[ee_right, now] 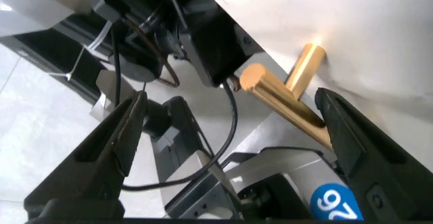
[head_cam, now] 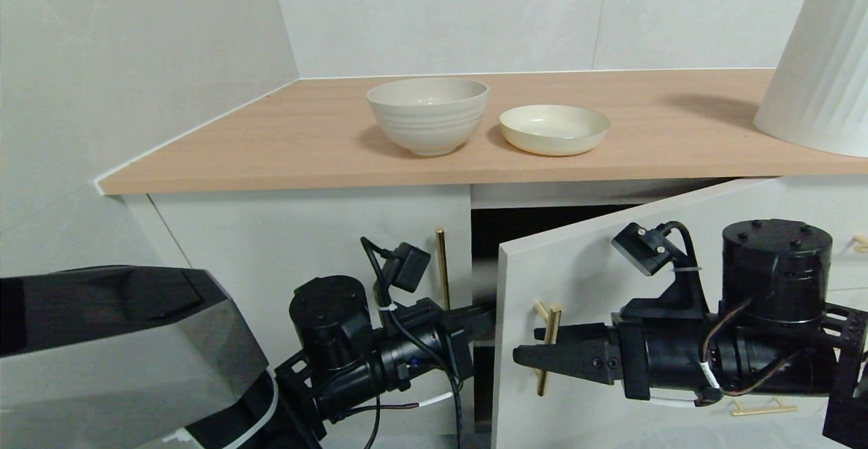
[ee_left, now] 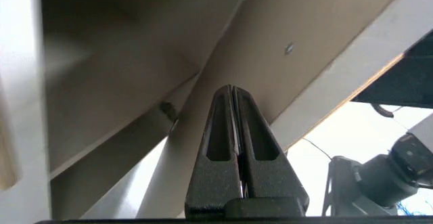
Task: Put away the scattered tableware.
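Observation:
A deep cream bowl (head_cam: 428, 114) and a shallow cream dish (head_cam: 554, 128) stand side by side on the wooden countertop (head_cam: 271, 144). Below them a white cabinet door (head_cam: 597, 266) hangs partly open. My right gripper (head_cam: 532, 346) (ee_right: 230, 101) is open, and its fingers straddle the door's gold handle (head_cam: 549, 347) (ee_right: 281, 97). My left gripper (head_cam: 483, 317) (ee_left: 231, 97) is shut on nothing. Its tip pokes into the gap behind the door's free edge, at the dark cabinet opening (head_cam: 536, 222).
A large white lampshade (head_cam: 817, 62) stands at the counter's right end. The neighbouring closed door carries a vertical gold handle (head_cam: 441, 266). Tiled walls close the counter at the back and left. More gold handles (head_cam: 763, 407) show low on the right.

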You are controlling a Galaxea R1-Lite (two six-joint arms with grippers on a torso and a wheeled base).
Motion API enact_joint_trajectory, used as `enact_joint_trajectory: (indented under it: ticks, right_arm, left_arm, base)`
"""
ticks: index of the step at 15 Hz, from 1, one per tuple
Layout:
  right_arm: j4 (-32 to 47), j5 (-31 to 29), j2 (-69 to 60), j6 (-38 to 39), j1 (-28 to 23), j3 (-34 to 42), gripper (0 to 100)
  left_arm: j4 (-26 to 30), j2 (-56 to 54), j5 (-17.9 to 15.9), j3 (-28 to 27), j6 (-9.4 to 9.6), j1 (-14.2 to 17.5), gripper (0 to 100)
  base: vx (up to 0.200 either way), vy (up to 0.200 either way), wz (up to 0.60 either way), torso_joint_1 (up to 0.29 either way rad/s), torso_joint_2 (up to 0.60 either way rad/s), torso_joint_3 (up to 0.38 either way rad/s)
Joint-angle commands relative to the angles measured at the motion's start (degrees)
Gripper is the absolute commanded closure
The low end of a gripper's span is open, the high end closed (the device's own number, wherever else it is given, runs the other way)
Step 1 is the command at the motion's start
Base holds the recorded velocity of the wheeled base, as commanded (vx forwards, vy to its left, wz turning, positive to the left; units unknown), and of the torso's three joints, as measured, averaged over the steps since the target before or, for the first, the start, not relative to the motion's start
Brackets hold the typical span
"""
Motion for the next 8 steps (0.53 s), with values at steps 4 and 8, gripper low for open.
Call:
enact_joint_trajectory:
  ticks: [4,8]
  right_arm:
    - [-0.28,-0.37,-4.14,-0.21,-1.15,1.96,0]
    - [0.60,-1.51,-10.56,-3.72,-0.71,10.05,0]
  left_arm:
    - [-0.06,-0.37,-0.25,-3.09,-0.03,-0.84,100]
    - [9.79,-5.56,-0.34,-6.87,0.67,-0.13,100]
  base:
    - [0.000,0.000,0.00,0.000,0.00,0.000]
    - [0.000,0.000,0.00,0.000,0.00,0.000]
